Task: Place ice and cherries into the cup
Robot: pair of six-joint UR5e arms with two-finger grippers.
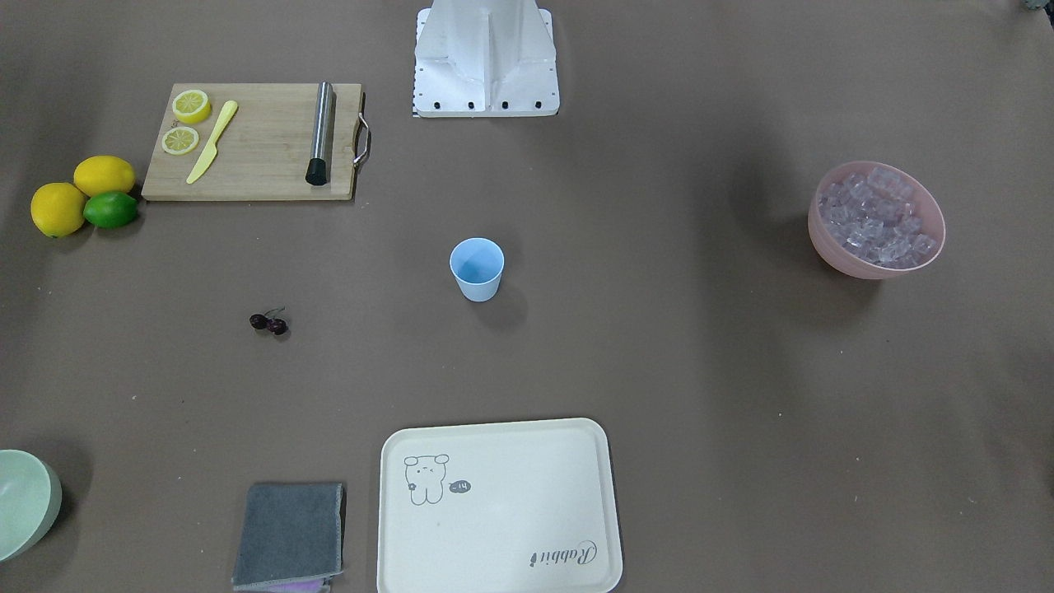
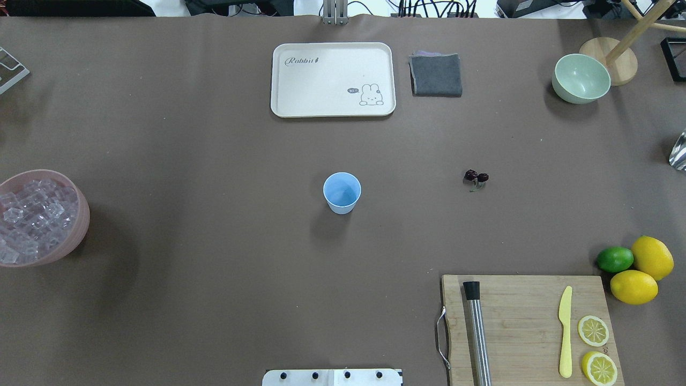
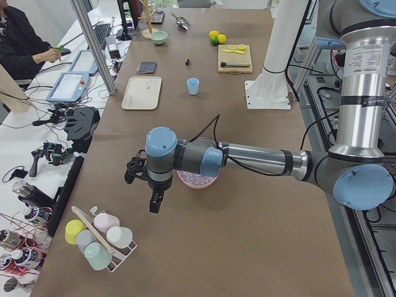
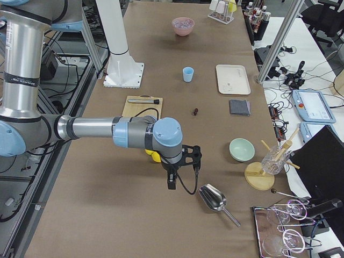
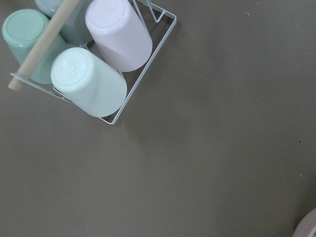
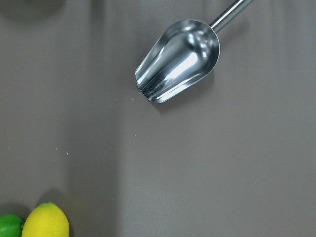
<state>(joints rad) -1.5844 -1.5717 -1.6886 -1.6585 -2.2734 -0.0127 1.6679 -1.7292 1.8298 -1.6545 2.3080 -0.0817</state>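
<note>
The light blue cup [image 1: 477, 268] stands upright mid-table, also in the overhead view [image 2: 342, 192]. The dark cherries [image 1: 269, 323] lie on the table apart from it, to its right in the overhead view [image 2: 476, 177]. The ice [image 1: 879, 216] fills a pink bowl [image 2: 80, 225] at the table's left end. My left gripper [image 3: 153, 206] hangs over the table just beyond the pink bowl. My right gripper [image 4: 172, 183] hangs near a metal scoop [image 4: 214, 198]. Both show only in the side views, so I cannot tell if they are open or shut.
A cutting board [image 2: 525, 321] holds a muddler, a yellow knife and lemon slices. Lemons and a lime [image 2: 615, 259] lie beside it. A cream tray [image 2: 332, 53], a grey cloth [image 2: 436, 75] and a pale green bowl [image 2: 581, 78] stand at the far edge. A cup rack [image 5: 98, 64] is under the left wrist.
</note>
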